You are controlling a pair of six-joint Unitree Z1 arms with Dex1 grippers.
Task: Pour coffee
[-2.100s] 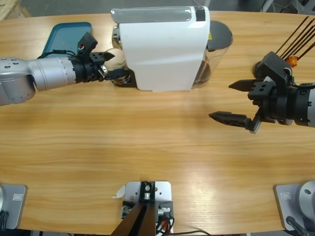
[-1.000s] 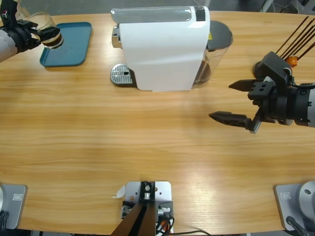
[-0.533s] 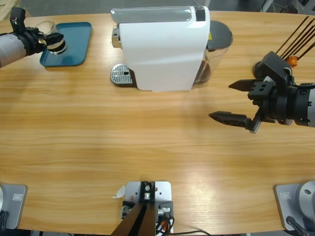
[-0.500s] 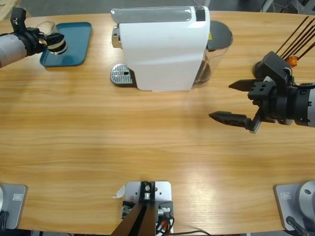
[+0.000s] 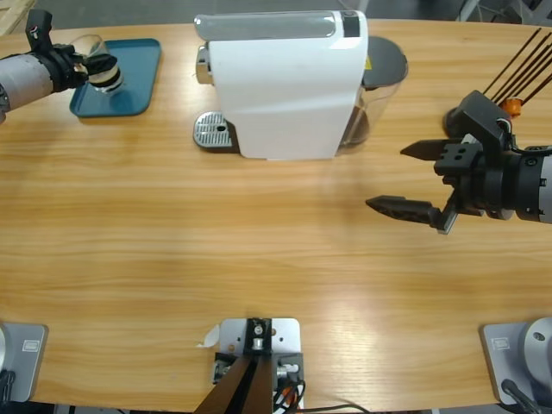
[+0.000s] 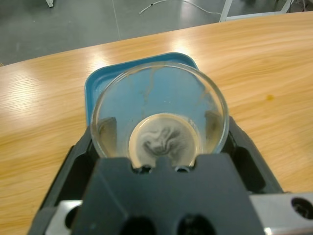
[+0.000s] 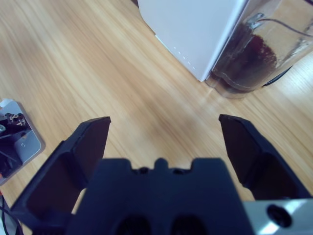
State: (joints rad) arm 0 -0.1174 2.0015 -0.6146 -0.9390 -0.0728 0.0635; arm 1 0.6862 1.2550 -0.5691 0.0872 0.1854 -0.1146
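The long wooden counter [image 5: 259,259] ran under bright light, with grey floor showing beyond its far edge in the left wrist view. At about ten o'clock from the counter's middle in the high view, the left claw [image 5: 93,67] was clenched on the small clear glass tumbler [image 6: 159,115], one black jaw on either side of its wall. The coffee [image 6: 164,139], a shallow dark pool with a pale swirl of crema, lay in the tumbler's bottom.

The relation that mattered was tumbler to flat teal plastic tray [image 5: 129,86]. In the left wrist view the tray showed through and behind the glass, toward twelve o'clock. In the high view the tumbler sat over the tray's left part, its long axis tipped somewhat away from upright. Whether its base touched the tray could not be told.

The left arm alone was near; the right claw [image 5: 414,177] hung released, jaws wide, well apart at three o'clock. The white box-shaped coffee machine [image 5: 280,82] stood between the two.

One left jaw's tip showed in front of the glass, and the left arm was cut off by the picture's edge. The machine's clear rear tank [image 7: 257,54] held something dark, hard to make out.
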